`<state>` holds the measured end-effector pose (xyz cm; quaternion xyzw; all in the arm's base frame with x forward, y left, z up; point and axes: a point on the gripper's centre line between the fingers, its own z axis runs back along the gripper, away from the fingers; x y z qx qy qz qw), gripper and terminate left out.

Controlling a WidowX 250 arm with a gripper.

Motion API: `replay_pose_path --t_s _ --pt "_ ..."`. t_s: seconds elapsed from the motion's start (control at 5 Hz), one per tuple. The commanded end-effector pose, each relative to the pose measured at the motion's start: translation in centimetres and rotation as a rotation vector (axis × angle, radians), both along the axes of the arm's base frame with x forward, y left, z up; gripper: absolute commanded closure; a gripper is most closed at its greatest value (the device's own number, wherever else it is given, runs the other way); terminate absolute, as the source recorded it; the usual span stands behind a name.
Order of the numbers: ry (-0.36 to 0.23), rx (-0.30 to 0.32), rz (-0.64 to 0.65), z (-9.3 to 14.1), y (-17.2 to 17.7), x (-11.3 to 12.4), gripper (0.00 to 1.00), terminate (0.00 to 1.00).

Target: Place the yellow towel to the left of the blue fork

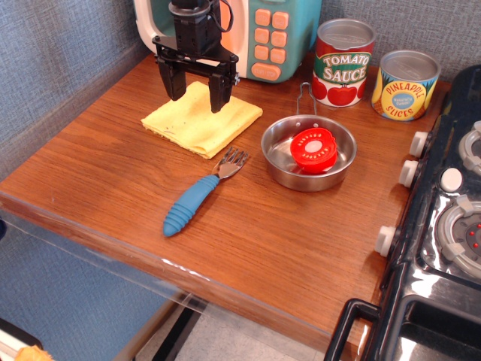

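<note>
The yellow towel (203,120) lies flat on the wooden counter, behind and slightly left of the blue fork (197,195). The fork lies diagonally, its blue ribbed handle toward the front left and its silver tines pointing at the towel's front corner. My gripper (197,96) is open and empty. It hangs over the towel's back part, fingers pointing down, one fingertip (176,90) near the towel's left back edge and the other over the cloth. I cannot tell whether the tips touch the cloth.
A steel pan (282,167) with a red toy item (313,149) stands right of the fork. A toy microwave (267,34) stands right behind the gripper. A tomato sauce can (343,62) and a pineapple can (406,84) stand at the back right. A toy stove (451,218) borders the right.
</note>
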<state>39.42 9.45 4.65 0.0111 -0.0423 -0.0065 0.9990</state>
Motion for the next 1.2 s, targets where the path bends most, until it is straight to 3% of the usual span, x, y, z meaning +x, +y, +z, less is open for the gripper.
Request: replay_pose_path --t_s 0.0,0.4,1.0 --pt "-0.033 0.019 0.027 -1.0 1.1 1.5 0.00 0.00" --pt "0.057 0.066 -0.004 -3.7 1.2 0.0 0.00 0.00" --pt "0.041 0.162 0.047 -0.8 3.4 -8.5 0.00 0.00"
